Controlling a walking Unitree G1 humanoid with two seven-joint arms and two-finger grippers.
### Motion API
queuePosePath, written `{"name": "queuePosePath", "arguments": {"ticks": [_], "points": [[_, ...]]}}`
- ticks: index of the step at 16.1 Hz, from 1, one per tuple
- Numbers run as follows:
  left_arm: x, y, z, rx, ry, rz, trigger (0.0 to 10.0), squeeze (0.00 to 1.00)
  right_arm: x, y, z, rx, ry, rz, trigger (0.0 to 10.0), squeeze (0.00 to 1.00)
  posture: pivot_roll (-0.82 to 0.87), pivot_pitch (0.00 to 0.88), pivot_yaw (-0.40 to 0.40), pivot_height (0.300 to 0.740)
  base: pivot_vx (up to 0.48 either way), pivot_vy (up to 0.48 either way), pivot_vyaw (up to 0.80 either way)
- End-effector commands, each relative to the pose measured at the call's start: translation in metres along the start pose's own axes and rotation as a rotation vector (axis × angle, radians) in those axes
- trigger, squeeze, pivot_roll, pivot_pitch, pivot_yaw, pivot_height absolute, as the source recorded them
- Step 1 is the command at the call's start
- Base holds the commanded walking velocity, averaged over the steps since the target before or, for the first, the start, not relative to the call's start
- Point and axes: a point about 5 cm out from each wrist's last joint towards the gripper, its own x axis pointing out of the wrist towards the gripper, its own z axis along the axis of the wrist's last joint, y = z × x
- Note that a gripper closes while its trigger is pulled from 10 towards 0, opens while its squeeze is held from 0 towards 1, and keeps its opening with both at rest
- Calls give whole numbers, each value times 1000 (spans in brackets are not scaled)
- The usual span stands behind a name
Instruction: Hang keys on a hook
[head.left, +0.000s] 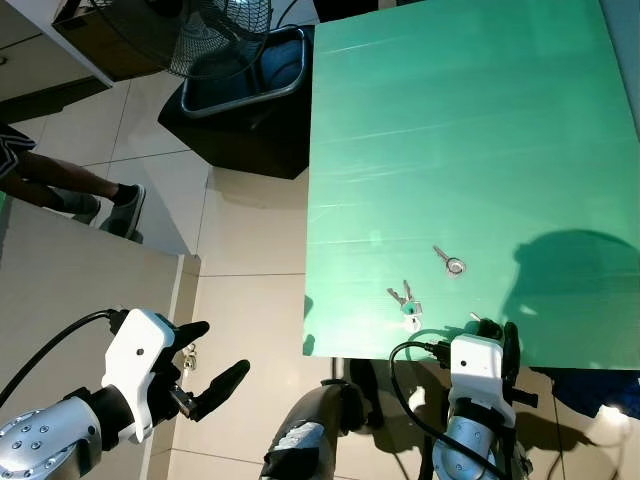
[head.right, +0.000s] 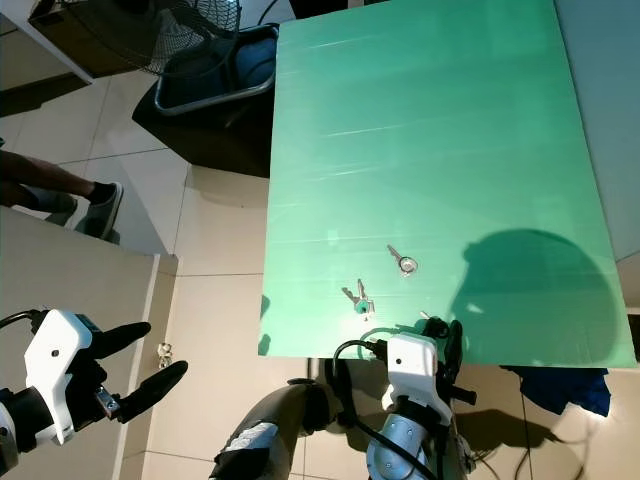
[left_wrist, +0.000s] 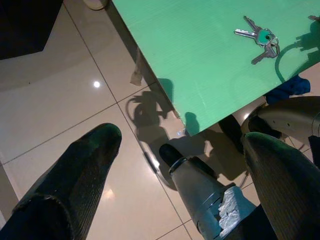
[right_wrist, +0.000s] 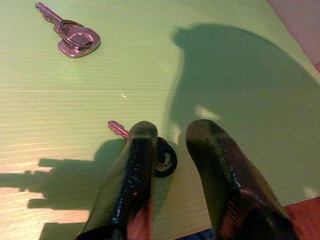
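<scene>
Green table (head.left: 480, 130) w/ loose keys (head.left: 407, 300), right tool (right_wrist: 167, 150) apart over dark-ringed key (right_wrist: 162, 159), left tool (head.left: 205, 360) apart above floor tiles (head.left: 250, 330)

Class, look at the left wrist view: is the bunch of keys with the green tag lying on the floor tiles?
No, the keys lie on the green table near its edge, well apart from the floor.

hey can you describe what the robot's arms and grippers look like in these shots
Both arms are silver metal with round bolted joints, the left arm showing small screw heads. Each wrist ends in a white boxy housing with a black cable looping into it. The left gripper and right gripper each carry two long, matte black fingers, rounded at the tips and slightly tapered.
</scene>
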Motion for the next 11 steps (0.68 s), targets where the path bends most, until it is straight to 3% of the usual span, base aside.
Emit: {"name": "queuePosePath", "arguments": {"ticks": [1, 9, 10, 11], "points": [[-4, 2, -5, -19, 32, 16, 10000, 0, -12, 8, -3, 18, 51, 21, 10000, 1000, -19, 441, 396, 740, 0, 0, 0], [-5, 2, -4, -17, 30, 18, 10000, 0, -14, 11, -5, 20, 72, 34, 10000, 1000, -11, 446, 395, 740, 0, 0, 0], [-5, 2, -4, -16, 29, 18, 10000, 0, -14, 13, -5, 18, 73, 42, 10000, 0, -12, 446, 396, 740, 0, 0, 0], [-5, 2, -3, -15, 29, 18, 10000, 0, -14, 13, -5, 22, 74, 43, 10000, 0, -11, 447, 396, 740, 0, 0, 0]]}}
